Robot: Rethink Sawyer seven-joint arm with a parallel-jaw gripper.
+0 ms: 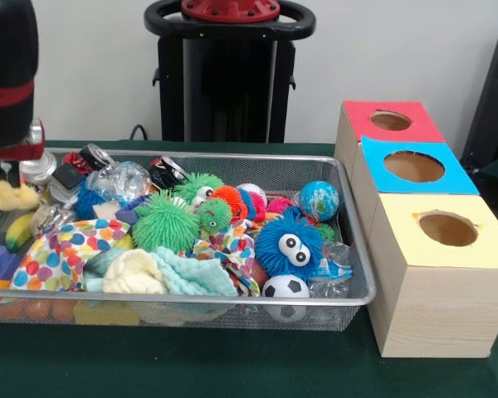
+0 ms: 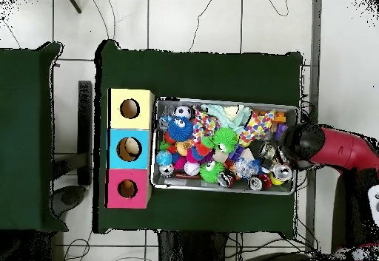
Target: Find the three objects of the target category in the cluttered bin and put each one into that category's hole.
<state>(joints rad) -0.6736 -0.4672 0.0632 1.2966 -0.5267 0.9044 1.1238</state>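
One pincer: the pincer point(image 1: 6, 172) hung from the black and red arm point(image 1: 8, 75) over the bin's end, at the front view's left edge; it was closed on a yellow fluff.
Just below: a yellow fluff point(image 1: 12, 196) hung held in the pincer's fingers.
Overhead: only the arm point(image 2: 326, 147) showed, reaching over the bin's right end and hiding the pincer.
Silver can: a silver can point(image 1: 37, 168) lay just beside the pincer, by the bin's far rim.
Red can: a red can point(image 1: 94, 156) lay near it along the same rim, next to crinkled clear plastic point(image 1: 124, 178).
Black can: a black can point(image 1: 168, 172) lay further along, touching a green spiky ball point(image 1: 164, 221).
Bin: the wire bin point(image 1: 315, 159) sat on the green table point(image 1: 232, 365), heaped with toys; from above its rim point(image 2: 222, 100) ran beside the boxes.
Other toys: a dotted cloth point(image 1: 62, 249), a banana point(image 1: 18, 230), a blue furry ball point(image 1: 289, 245) with eyes, a football point(image 1: 285, 287) and a globe ball point(image 1: 319, 200) filled the rest.
Hole: the hole point(image 1: 391, 121) in the red box point(image 1: 353, 124) stood well apart from the pincer, past the bin's other end; all three cans were in the bin, none at the hole.
Neighbours: a blue box point(image 1: 448, 176) touched the red one, and a yellow box point(image 1: 432, 282) touched the blue one.
Pedestal: the pedestal point(image 1: 231, 75) stood behind the table.
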